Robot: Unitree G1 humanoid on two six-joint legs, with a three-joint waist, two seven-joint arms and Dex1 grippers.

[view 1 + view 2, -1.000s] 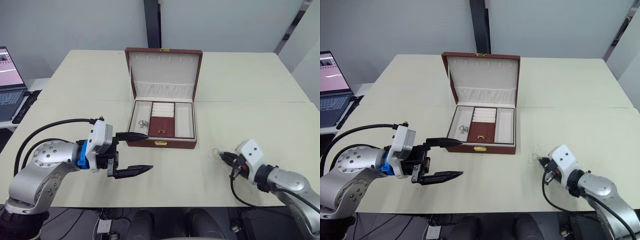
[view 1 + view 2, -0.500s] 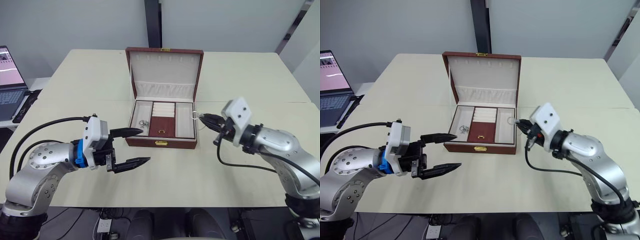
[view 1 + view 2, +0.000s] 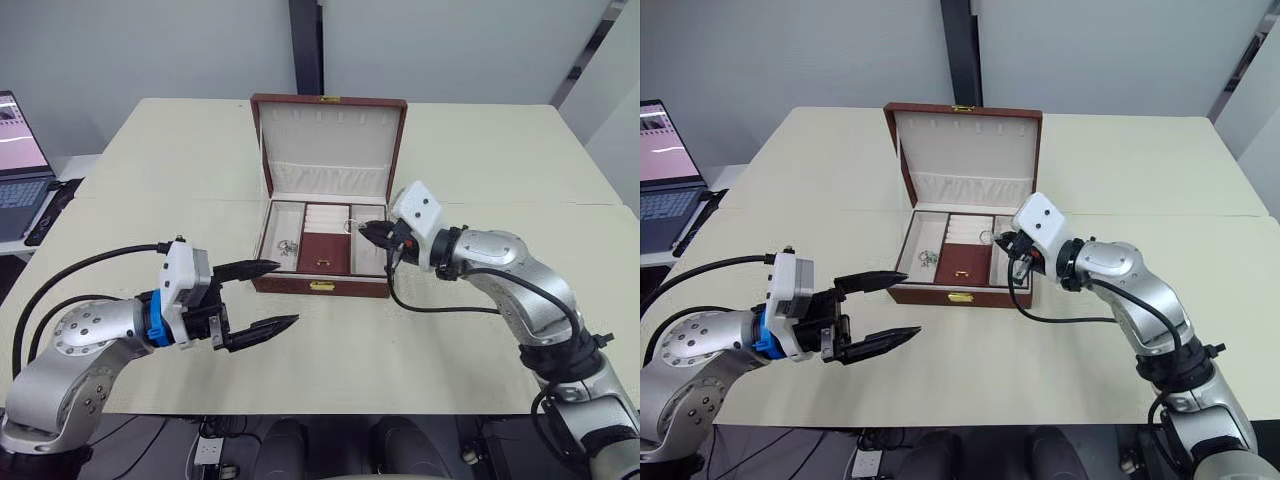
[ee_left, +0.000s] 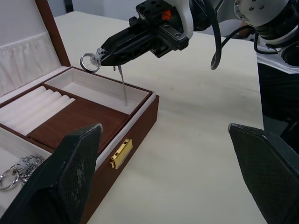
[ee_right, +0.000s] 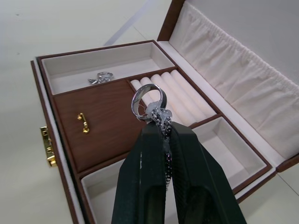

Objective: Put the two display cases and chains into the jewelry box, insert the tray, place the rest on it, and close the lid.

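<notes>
The maroon jewelry box (image 3: 322,287) stands open at the table's middle, its cream-lined lid (image 3: 328,140) upright. The tray (image 3: 325,250) sits inside it, with ring rolls and a maroon centre panel. A small silvery heap (image 3: 286,246) lies in the tray's left slot. My right gripper (image 3: 362,227) is shut on a thin chain (image 4: 122,84) with a silver ring (image 5: 148,102), and the chain dangles over the tray's right slot. My left gripper (image 3: 285,293) stands open and empty just off the box's front left corner. The two display cases are out of view.
A laptop (image 3: 15,160) sits on a side desk at the far left. The cream table (image 3: 500,170) stretches wide on both sides of the box and in front of it. A seam runs across the table behind the box's base.
My right gripper has lifted the ring and chain from the table's front right and carried them left, over the tray's right slot. My left gripper has stayed open and drifted slightly to the left.
</notes>
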